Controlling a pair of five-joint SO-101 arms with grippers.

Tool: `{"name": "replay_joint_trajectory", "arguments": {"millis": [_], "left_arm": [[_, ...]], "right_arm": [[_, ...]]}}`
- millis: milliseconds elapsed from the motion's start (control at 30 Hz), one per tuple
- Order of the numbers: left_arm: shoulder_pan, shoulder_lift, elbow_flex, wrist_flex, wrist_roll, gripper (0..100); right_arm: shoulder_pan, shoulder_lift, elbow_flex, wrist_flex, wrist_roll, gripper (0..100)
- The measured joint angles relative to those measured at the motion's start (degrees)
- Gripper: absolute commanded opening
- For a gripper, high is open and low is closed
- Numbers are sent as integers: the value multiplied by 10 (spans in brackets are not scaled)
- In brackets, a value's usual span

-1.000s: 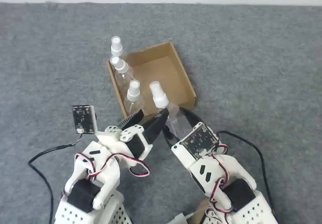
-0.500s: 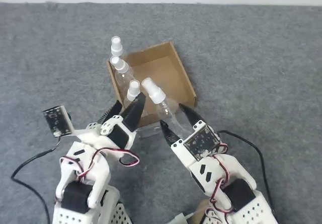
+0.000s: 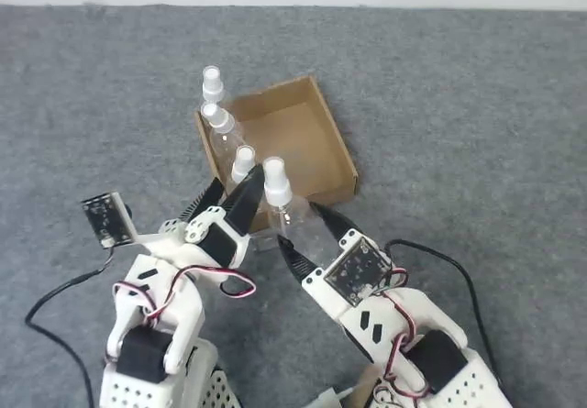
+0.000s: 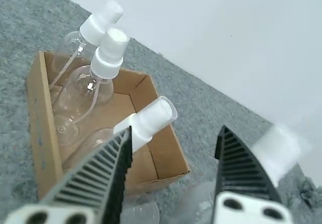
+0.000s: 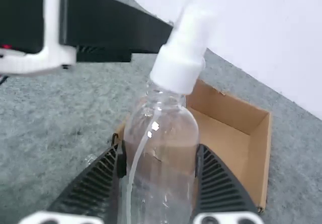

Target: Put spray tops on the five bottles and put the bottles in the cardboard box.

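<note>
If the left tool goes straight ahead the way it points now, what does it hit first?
Probably the white spray top of the nearest bottle in the cardboard box; it sits dead ahead of the open left tool, though depth is unclear.

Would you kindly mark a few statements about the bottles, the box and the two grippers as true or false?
1. The right gripper grips a bottle that has a spray top on it. True.
2. The left gripper is shut on a loose spray top. False: its jaws are open and hold nothing.
3. Three capped bottles stand in a row along one side of the cardboard box. True.
4. The cardboard box lies upside down. False: it sits open side up on the grey carpet.
</note>
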Motion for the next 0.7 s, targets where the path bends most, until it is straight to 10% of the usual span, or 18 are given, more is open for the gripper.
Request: {"name": "replay_joint_trajectory", "arguments": {"millis": [700], "left_arm": [[100,-2,-15,60,-18,250]], "right_arm": [[12,1,1,3,0,44]]}}
